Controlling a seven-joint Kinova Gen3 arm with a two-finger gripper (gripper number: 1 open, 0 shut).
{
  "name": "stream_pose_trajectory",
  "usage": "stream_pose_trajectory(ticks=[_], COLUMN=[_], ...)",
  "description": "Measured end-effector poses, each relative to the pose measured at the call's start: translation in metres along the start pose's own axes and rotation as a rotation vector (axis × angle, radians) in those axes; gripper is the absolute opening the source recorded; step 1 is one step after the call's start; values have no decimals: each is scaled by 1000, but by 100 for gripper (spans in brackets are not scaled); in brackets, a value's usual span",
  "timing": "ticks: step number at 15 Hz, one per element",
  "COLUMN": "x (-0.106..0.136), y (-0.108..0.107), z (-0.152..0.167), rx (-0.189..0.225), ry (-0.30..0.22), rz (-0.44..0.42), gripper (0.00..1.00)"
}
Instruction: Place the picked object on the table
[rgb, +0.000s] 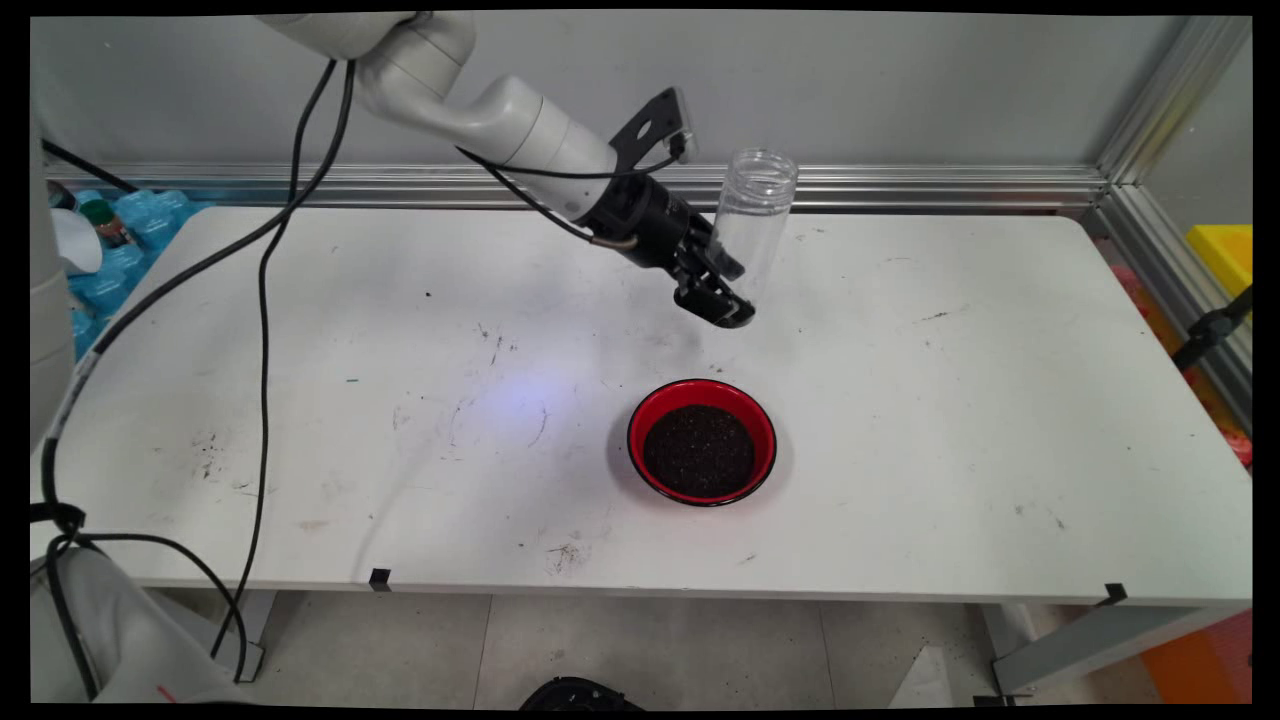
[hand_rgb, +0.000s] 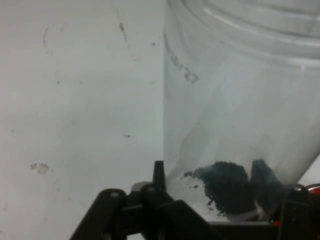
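- We see the jaws (rgb: 722, 300) reaching out over the white desk (rgb: 950, 400) from the left, closed on the lower part of a clear plastic jar (rgb: 757, 215), which we take to be lifted off the desk rather than standing on it.
- We judge the low grip lets the jar stay close to upright, its open threaded mouth at the top and well above the jaws, leaning only slightly.
- In the hand view the jar (hand_rgb: 240, 100) fills the right half, its wall see-through, with faint raised lettering on its side and a small clump of dark grains (hand_rgb: 227, 187) lying in its bottom, right at the jaws.
- Otherwise the jar looks nearly empty and has no lid.
- Nearer the camera than the jaws, and apart from them, a red bowl (rgb: 702, 442) with a black rim sits on the desk, filled with the same kind of dark granular stuff.
- We cannot tell how high the jar hangs above the desk.
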Motion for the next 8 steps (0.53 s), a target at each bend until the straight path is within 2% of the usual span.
stream_pose_trajectory(ticks=[8], x=[-25], y=[-15], z=[19], rx=[18], ry=[0], rz=[-10], gripper=[0])
